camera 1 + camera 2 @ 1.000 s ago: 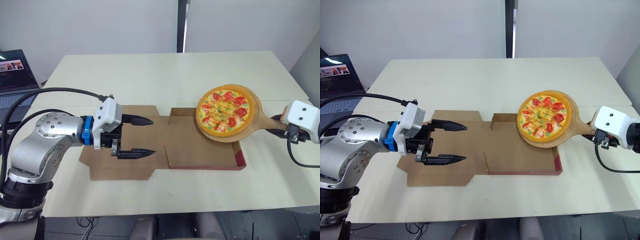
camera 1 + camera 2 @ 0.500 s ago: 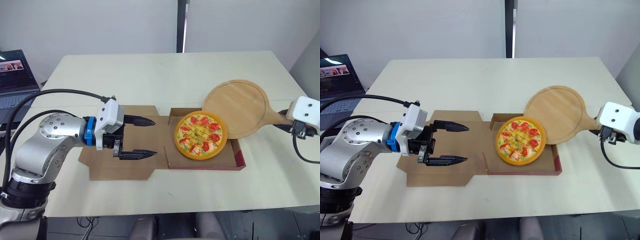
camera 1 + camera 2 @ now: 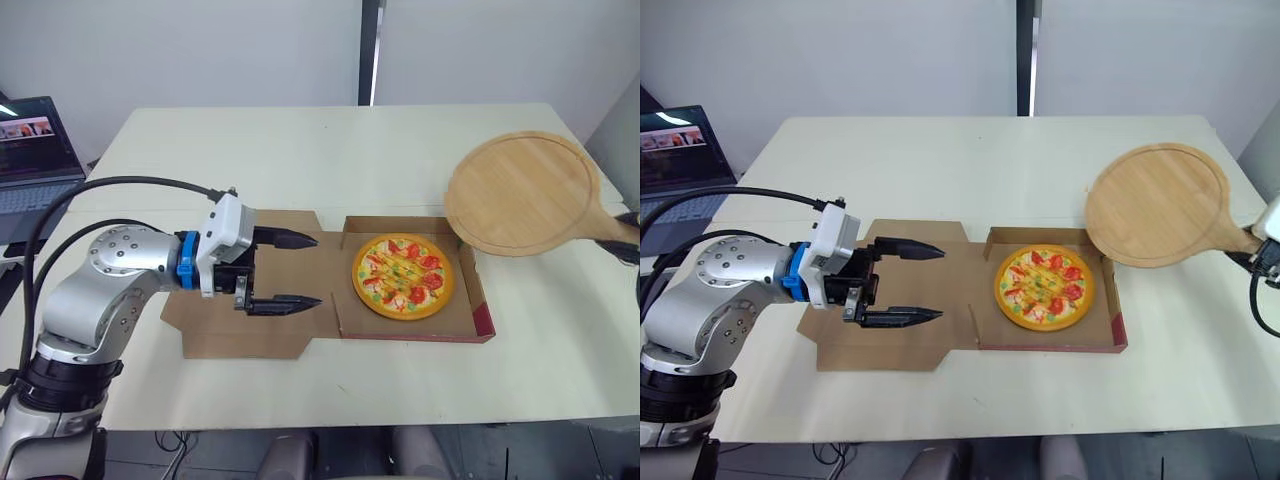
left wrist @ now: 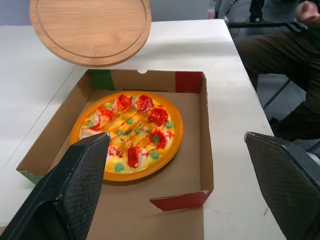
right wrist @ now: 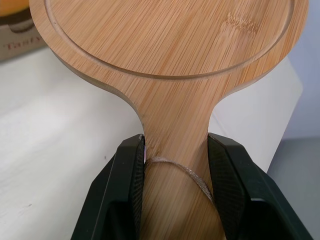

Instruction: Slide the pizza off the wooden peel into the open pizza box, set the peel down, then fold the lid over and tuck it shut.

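Pizza [image 3: 403,276] is sitting flat inside the open pizza box [image 3: 480,315], roughly in the middle of the tray, toppings up, walls of the box all around it; the box itself sits on the pale surface [image 3: 330,150] with its lid [image 3: 240,340] folded out flat on the robot's left side of the tray.

Wooden peel [image 3: 520,190] is bare and is held up off the surface at the right of the box; its round blade hangs near the box's far right corner, tilted a bit; the right tool [image 5: 176,165] is clamped narrow on the peel's handle, one black finger on each side of it, and there's a thin cord loop [image 5: 185,172] around the handle right there.

Left tool [image 3: 316,269] is spread wide and holding nothing; both fingers point toward the pizza and lie over the flat lid; they don't touch the cardboard.

Also around: an open laptop [image 3: 35,150] off the left end of the surface; a seated person's legs [image 4: 280,60] past the near side, seen from the left wrist.
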You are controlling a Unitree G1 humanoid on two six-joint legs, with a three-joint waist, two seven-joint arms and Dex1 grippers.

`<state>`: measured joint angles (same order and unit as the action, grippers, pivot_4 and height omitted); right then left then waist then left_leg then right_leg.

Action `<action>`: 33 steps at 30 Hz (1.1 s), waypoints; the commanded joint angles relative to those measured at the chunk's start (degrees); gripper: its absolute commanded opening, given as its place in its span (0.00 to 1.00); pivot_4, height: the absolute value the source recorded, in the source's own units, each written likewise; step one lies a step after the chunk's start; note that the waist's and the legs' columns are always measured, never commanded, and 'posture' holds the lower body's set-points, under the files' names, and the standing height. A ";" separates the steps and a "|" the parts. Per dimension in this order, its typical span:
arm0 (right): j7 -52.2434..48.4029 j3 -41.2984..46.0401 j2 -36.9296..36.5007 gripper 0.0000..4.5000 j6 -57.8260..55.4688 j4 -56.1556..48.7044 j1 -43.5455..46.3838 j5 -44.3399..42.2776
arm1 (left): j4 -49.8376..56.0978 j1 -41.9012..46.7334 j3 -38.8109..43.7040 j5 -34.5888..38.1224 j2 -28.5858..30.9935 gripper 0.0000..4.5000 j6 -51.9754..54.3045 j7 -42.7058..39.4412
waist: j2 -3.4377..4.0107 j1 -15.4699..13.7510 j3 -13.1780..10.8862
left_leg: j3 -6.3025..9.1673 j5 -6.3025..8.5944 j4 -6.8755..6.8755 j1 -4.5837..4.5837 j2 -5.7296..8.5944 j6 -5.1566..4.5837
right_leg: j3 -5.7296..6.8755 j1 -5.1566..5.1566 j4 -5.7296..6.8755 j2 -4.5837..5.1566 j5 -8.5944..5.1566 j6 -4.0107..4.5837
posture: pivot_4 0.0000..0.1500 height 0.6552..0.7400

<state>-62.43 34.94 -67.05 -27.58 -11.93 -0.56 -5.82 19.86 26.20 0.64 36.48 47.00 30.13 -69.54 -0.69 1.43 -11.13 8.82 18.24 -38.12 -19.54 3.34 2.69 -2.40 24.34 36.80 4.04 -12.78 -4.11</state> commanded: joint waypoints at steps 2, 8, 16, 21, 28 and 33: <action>1.83 9.04 3.52 0.35 -4.09 -2.82 -2.48 -1.57 | 0.95 3.61 0.50 2.55 -1.94 1.00 1.40 1.30 | -0.01 0.01 0.00 | -0.01 0.00 -0.02 0.01 0.01 0.00 | -0.01 -0.02 0.04 0.00 0.00 -0.01 | 1.00 0.93; 7.24 12.79 12.84 0.35 -10.23 -5.12 -5.06 -4.81 | 1.59 8.66 1.40 7.11 -5.56 1.00 6.46 5.88 | -0.01 0.19 0.00 | -0.04 -0.01 -0.04 0.11 -0.02 0.00 | -0.03 -0.22 0.08 -0.01 0.00 -0.02 | 1.00 0.93; 15.67 9.44 18.93 0.35 -16.80 -2.61 -4.06 -6.65 | 2.26 11.19 -0.68 6.40 -5.20 1.00 7.77 5.66 | 0.06 0.34 0.04 | -0.22 -0.01 -0.03 0.43 -0.03 0.01 | -0.17 -0.24 0.16 -0.01 0.02 0.00 | 1.00 0.93; 17.64 4.01 18.85 0.35 -16.57 2.76 -3.13 -7.05 | 2.79 11.67 -2.41 5.79 -7.07 1.00 7.99 7.19 | 0.06 0.29 0.04 | -0.24 -0.01 -0.01 0.48 -0.02 0.00 | -0.17 -0.29 0.13 -0.01 0.01 -0.01 | 1.00 0.93; 20.34 -0.22 20.17 0.35 -15.81 7.81 -1.19 -8.36 | 3.28 12.49 -2.60 6.38 -8.87 1.00 8.41 8.70 | 0.06 0.28 0.04 | -0.29 -0.01 0.01 0.51 -0.03 0.01 | -0.21 -0.28 0.15 -0.01 0.00 -0.04 | 1.00 0.93; 21.48 -1.79 20.89 0.35 -16.30 9.94 -0.85 -9.41 | 3.27 12.49 -2.81 6.22 -9.34 1.00 8.42 9.34 | 0.06 0.40 0.04 | -0.31 -0.01 0.02 0.52 -0.04 0.01 | -0.23 -0.28 0.13 -0.01 -0.01 -0.06 | 1.00 0.93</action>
<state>-41.48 32.34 -45.59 -44.69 -1.05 -2.38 -14.64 21.78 37.86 -2.46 42.44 37.87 38.83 -60.49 -0.63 1.83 -11.09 8.51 18.23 -38.11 -19.01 3.31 2.70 -2.64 24.06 36.94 4.03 -12.80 -4.18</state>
